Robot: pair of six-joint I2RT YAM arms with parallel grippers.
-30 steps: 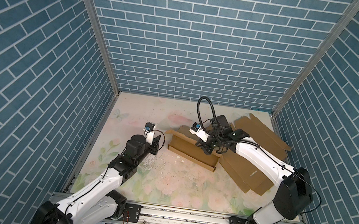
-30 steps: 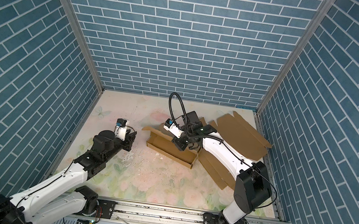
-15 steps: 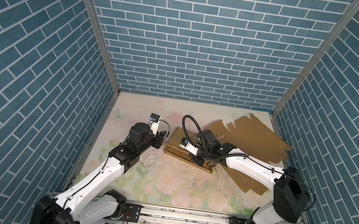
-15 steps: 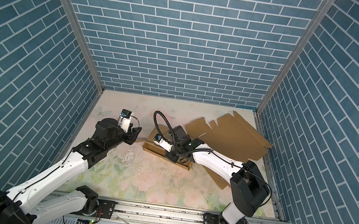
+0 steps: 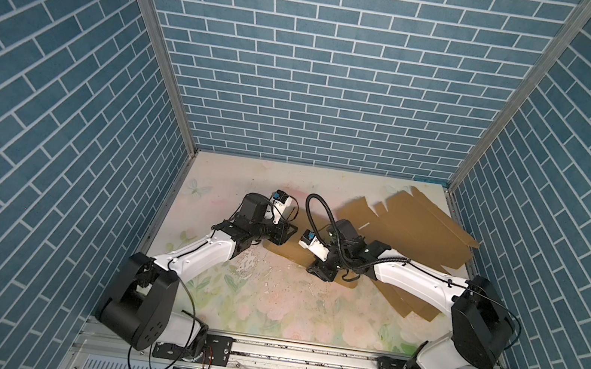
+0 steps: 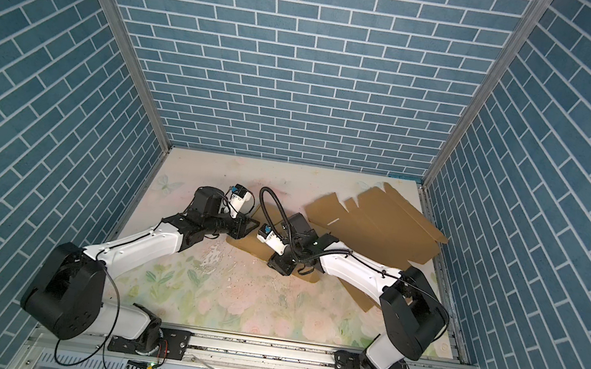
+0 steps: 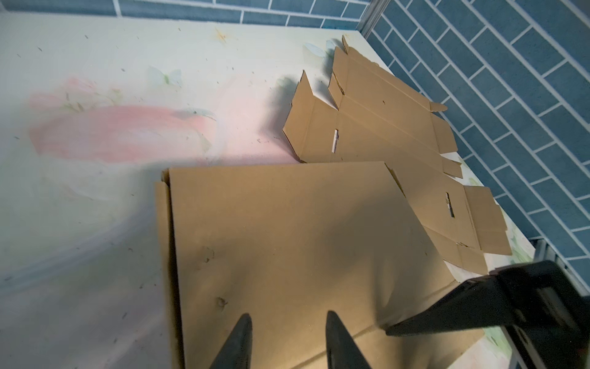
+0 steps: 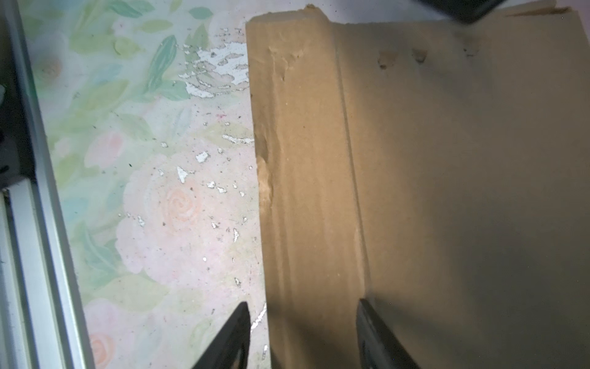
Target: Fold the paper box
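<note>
The right gripper [image 8: 301, 306] has its jaws apart and nothing pinched. One finger hangs over the flowered table [image 8: 153, 198] and its partner over a crease of the box [image 8: 447, 159], so the narrow edge strip lies between them. If it closes here and pulls, I judge the strip could crumple or tear instead of hinging at the crease, since that edge already looks dented and scuffed.

The left gripper [image 7: 287, 322] is likewise apart and holds nothing, its tips low over the broad panel just ahead of it. With no grip on either side, a push from one arm may slide the whole box across the table, or shove it onto the loose flat sheets [image 7: 383, 127] beyond and snag their tabs. The grippers are also close together. A black finger of the right one reaches onto the panel just beside the left, so they could knock each other.

The box is brown cardboard, folded up into a shallow shape with its lid panel closed over it, directly under both grippers. Its big panel is plain, with a few small nicks, and a thin flap shows along one edge. Farther out, past both grippers, lie the unfolded sheets with slots and tabs.
</note>
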